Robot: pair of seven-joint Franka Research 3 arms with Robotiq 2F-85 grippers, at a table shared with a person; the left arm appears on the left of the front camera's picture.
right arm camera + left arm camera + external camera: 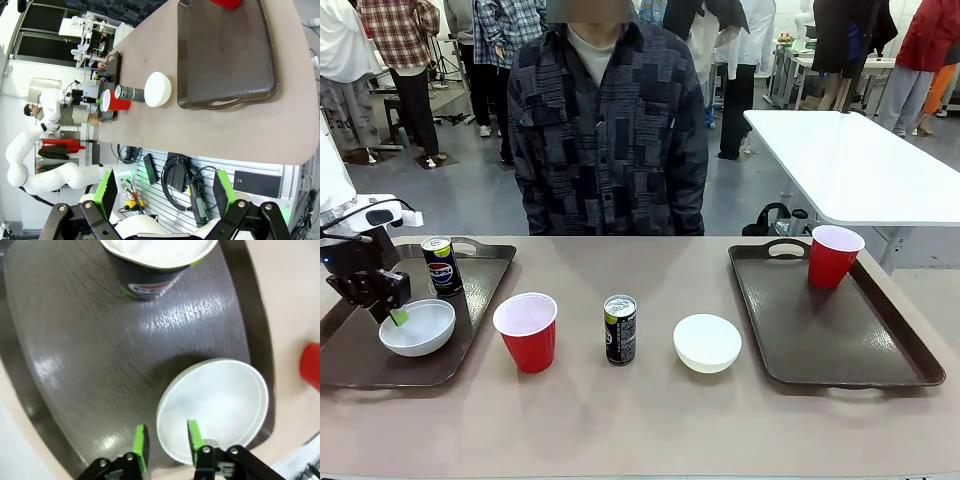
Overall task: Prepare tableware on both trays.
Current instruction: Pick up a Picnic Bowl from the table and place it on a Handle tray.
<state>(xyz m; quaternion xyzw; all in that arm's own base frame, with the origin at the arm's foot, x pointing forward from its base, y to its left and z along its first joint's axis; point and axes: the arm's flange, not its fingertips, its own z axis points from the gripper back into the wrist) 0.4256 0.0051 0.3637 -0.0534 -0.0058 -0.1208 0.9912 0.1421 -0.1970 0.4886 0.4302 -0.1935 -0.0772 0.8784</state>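
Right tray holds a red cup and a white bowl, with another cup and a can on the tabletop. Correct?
No. Front view: the right tray holds only the red cup; the white bowl sits on the tabletop beside it, with the other cup and can.

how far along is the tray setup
Done: left tray holds a can and a bowl; right tray holds a red cup. In hand: the left jaws straddle that bowl's rim, open, so it looks placed. Left: the other cup, other can and other bowl on the table between the trays.
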